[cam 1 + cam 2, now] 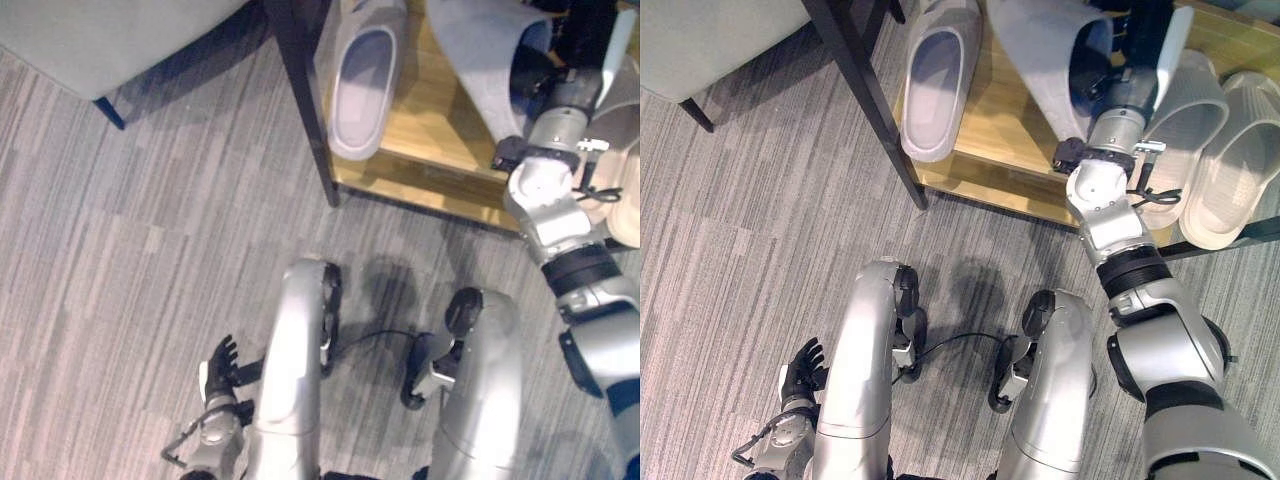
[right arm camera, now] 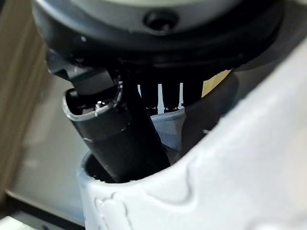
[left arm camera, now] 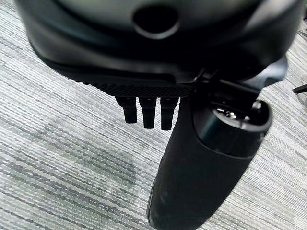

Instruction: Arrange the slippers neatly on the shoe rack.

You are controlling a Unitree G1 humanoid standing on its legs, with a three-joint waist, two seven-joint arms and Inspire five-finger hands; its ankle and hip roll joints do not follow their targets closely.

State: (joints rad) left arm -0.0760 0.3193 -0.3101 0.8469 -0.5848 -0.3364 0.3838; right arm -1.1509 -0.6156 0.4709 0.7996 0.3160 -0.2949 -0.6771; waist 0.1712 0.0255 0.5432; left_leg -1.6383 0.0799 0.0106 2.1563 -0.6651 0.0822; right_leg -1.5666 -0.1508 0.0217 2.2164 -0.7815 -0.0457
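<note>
A grey slipper (image 1: 937,75) lies flat on the left part of the wooden shoe rack shelf (image 1: 1005,135), toe away from me. A second grey slipper (image 1: 1045,50) hangs tilted above the shelf. My right hand (image 1: 1132,45) is shut on it. In the right wrist view the thumb (image 2: 124,139) reaches inside the slipper's opening (image 2: 216,167) and the fingers sit behind the strap. My left hand (image 1: 220,365) hangs low at my left side over the carpet, its fingers relaxed and holding nothing.
Two beige slippers (image 1: 1185,110) (image 1: 1240,170) lie side by side on the shelf's right part. A black rack post (image 1: 865,90) stands at the shelf's left front corner. A grey seat (image 1: 90,40) on a dark leg stands at far left. Grey carpet (image 1: 150,250) covers the floor.
</note>
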